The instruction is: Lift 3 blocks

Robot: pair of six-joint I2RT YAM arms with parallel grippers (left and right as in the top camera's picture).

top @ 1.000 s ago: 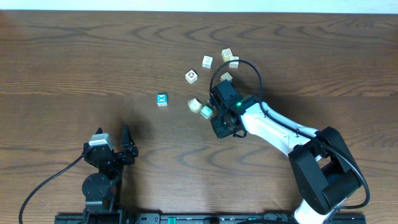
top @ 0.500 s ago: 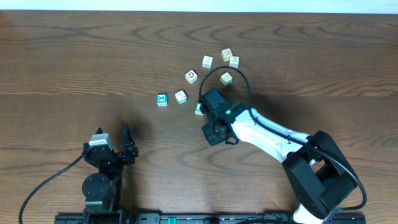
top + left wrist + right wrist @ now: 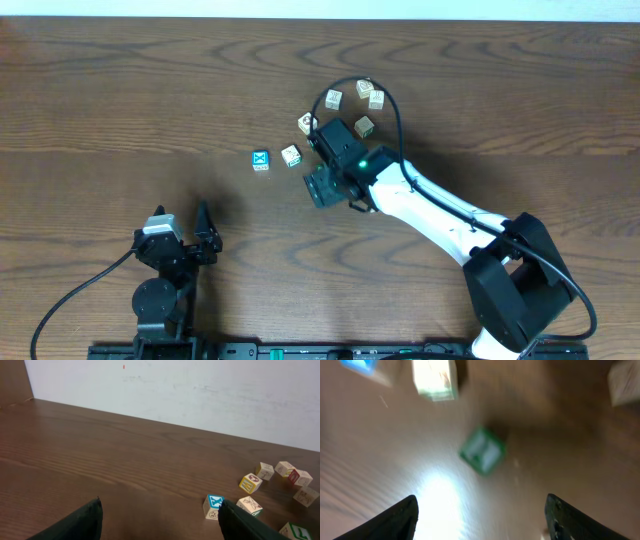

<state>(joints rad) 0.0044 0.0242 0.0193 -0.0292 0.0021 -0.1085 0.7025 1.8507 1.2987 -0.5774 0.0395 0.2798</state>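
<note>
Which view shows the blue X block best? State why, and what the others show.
Left wrist: the blue X block is sharp and near, top and side faces visible. Overhead shows it small, top and front side. Right wrist shows a blurred blue patch cut by the frame edge.

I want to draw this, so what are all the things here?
Blue-topped wooden cube with a white X: one, blue, left end of cluster.
Green-faced wooden cube: one, green, under right hand.
Red-faced wooden cube: one, red, among the far cubes.
Pale wooden cubes: five, cream or yellowish, scattered between.
Brown wooden table: one, brown, under everything.
White wall: one, white, behind table.
Left hand: one, black, open, near edge.
Right hand: one, black, open, over green cube.
</note>
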